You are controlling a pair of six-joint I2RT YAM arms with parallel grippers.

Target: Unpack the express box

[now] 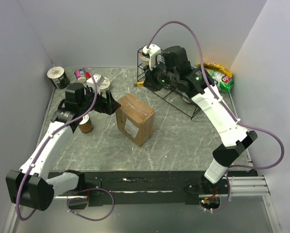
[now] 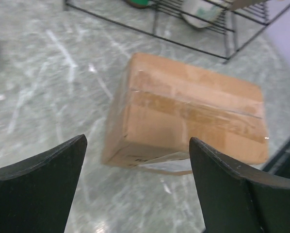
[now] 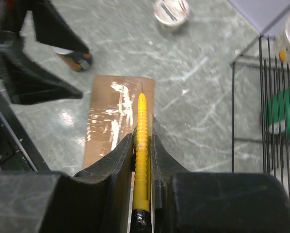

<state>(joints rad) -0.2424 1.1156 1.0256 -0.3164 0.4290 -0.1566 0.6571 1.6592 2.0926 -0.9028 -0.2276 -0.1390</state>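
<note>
Just ahead of left hand (image 1: 112, 103), express box (image 1: 135, 118).

A robotics lab test cell, by every sign; plain pale partition walls (image 1: 135, 29) close in three sides of a small marble-patterned worktop (image 1: 184, 141); two white-and-black robot arms, the left arm (image 1: 48, 141) and the right arm (image 1: 222, 116), are mounted on a black rail (image 1: 150, 182) at the near edge; purple cables (image 1: 184, 24) loop loose above them; cans and tubs (image 1: 57, 76) and a black wire rack (image 1: 184, 104) stand towards the back.
</note>
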